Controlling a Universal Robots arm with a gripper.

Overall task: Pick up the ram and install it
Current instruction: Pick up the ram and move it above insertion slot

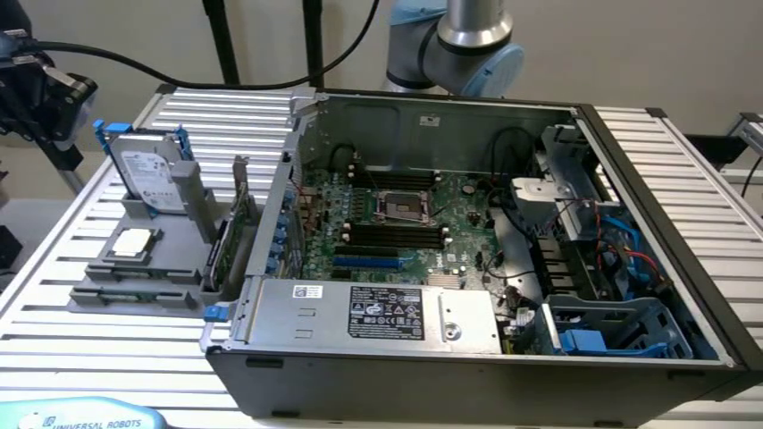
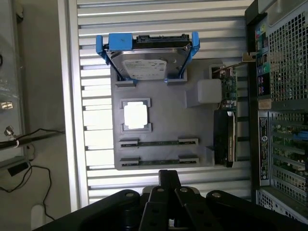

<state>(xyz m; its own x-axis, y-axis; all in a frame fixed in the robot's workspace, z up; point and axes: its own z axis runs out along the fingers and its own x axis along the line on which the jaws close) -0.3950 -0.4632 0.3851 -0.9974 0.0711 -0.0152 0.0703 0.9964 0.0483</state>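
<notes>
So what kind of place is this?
Probably a robotics lab bench for practising computer assembly: an open computer case with its motherboard showing, a grey holder carrying a hard drive and ram sticks, and a robot arm beyond the case.

Green ram [image 2: 159, 143], grey tray [image 2: 168, 115], blue-framed drive [image 2: 144, 67], ribbed silver table [image 2: 144, 14]

Harsh, uneven light fills my workspace. In the exterior view the slatted table [image 1: 71, 268] shines pale at nine o'clock, with bright streaks along its ribs. Inside the computer case [image 1: 667, 223] it is dimmer: the walls shade the motherboard [image 1: 406, 223], and the front wall at six o'clock is nearly black. Through my wrist camera the processor chip [image 2: 135, 116] is washed out to plain white and the slats beside the grey tray [image 2: 163, 103] glare. The ram [image 2: 159, 143] reads dark and low in contrast.
</notes>
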